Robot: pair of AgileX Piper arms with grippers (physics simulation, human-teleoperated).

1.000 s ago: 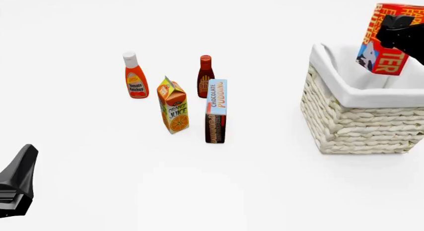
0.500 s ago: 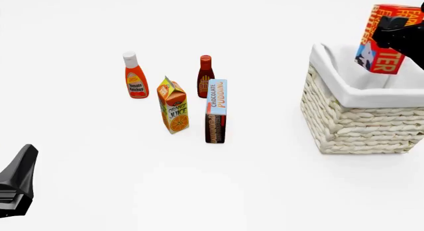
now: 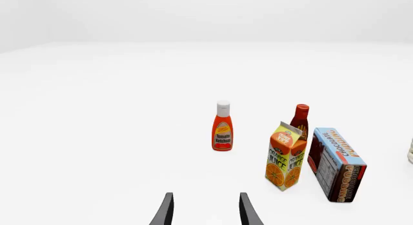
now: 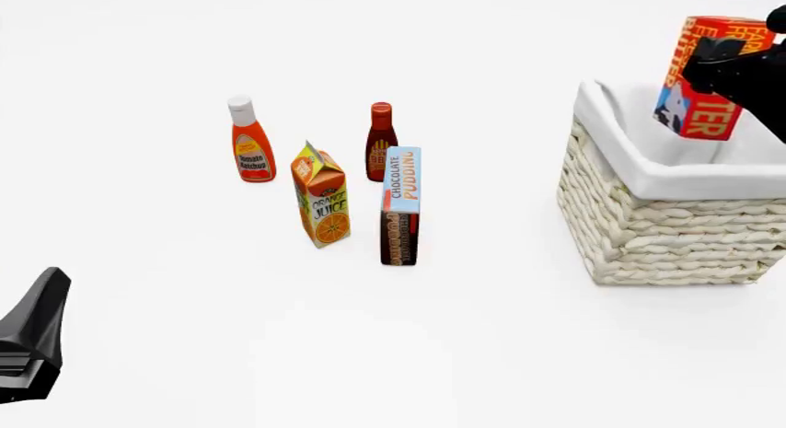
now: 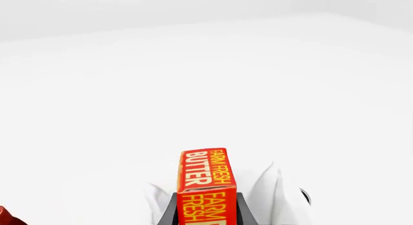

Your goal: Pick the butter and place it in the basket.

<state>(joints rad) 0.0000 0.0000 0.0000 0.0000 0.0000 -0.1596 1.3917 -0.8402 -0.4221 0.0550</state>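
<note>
As before, butter [image 4: 702,78] above basket [image 4: 669,216]

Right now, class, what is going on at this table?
The right gripper holds the butter in the air above the basket, not yet set inside. The left gripper waits with its fingers apart, holding nothing. A ketchup bottle, an orange juice carton, a dark sauce bottle and a chocolate pudding box stand untouched on the table.

We see the red-orange butter [image 4: 706,76] box upright, slightly tilted, up in the air above the basket [image 4: 669,225], a cream wicker one with white cloth lining, at the table's right.
</note>
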